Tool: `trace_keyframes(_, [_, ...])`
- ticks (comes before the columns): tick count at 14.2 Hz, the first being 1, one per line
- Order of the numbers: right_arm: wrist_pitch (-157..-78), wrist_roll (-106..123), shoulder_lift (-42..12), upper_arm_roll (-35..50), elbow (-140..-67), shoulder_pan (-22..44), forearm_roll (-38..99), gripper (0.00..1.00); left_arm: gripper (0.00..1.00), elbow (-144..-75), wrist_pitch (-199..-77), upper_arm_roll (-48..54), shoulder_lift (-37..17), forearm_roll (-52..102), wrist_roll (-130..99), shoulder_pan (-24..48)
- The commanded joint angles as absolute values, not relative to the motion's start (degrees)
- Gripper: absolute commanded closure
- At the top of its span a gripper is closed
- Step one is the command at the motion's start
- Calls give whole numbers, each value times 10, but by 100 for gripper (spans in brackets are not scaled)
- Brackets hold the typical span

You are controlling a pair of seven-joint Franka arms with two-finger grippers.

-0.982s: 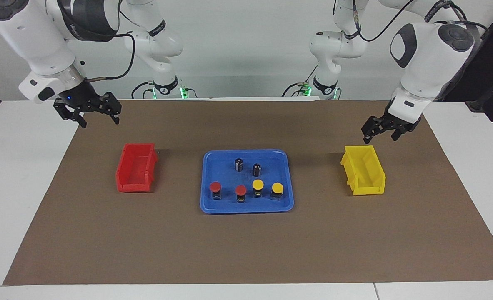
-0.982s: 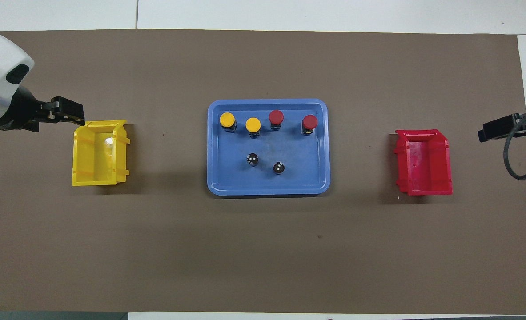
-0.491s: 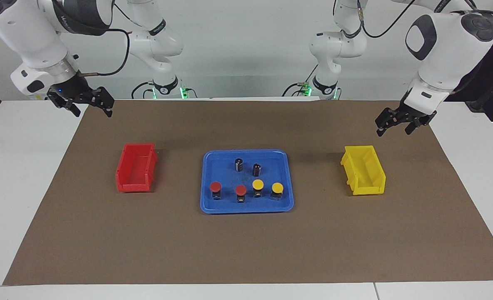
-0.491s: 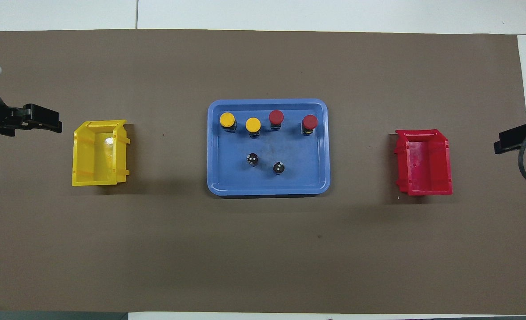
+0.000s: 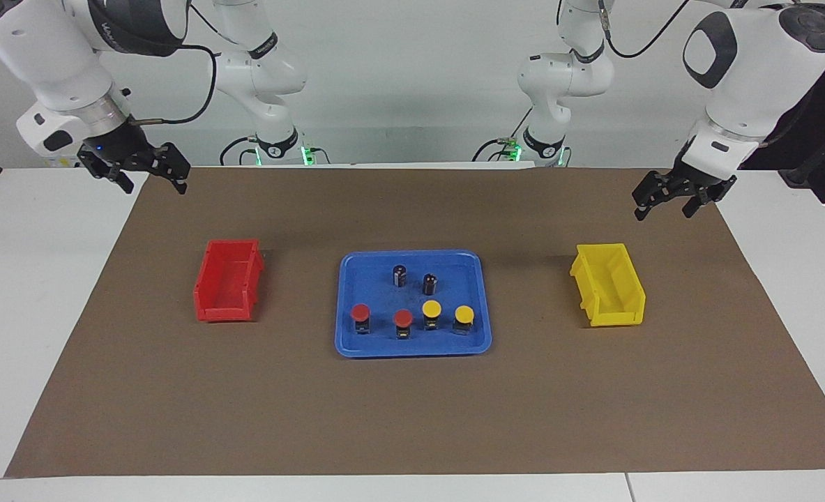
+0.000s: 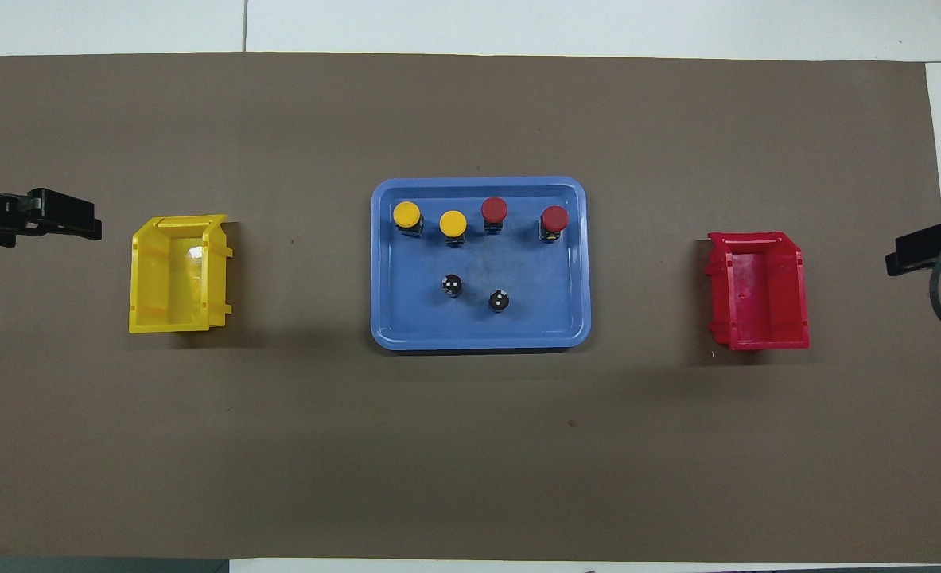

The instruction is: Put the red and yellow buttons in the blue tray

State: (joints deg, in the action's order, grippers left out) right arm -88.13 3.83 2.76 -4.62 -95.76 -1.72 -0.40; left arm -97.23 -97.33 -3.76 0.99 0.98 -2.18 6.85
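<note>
Already the four red and yellow buttons (image 6: 478, 220) stand upright in the blue tray (image 6: 390, 318), in a row along its edge farthest from the robots, yellows toward the left arm's end, reds toward the right arm's. Two dark cylinders (image 6: 476, 293) sit in the tray too, at about six o'clock from the row in the overhead view. With every cap inside the rim, the task looks finished.

Out from the tray, at nine o'clock overhead, lies the yellow bin (image 6: 176, 274); at three o'clock, the red bin (image 6: 759, 291). Both look empty.

The left gripper (image 5: 667, 201) hangs over the mat near the yellow bin, fingers parted and holding nothing. The right gripper (image 5: 148, 175) hangs over the mat's corner near the red bin, spread wide, also empty. Both arms seem parked clear of the tray.
</note>
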Motion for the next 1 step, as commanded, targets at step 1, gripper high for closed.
trace_keyframes(1, [-891, 33, 32, -47, -966, -7, -11, 0, 0, -968, -958, -33, 16, 9, -13, 62])
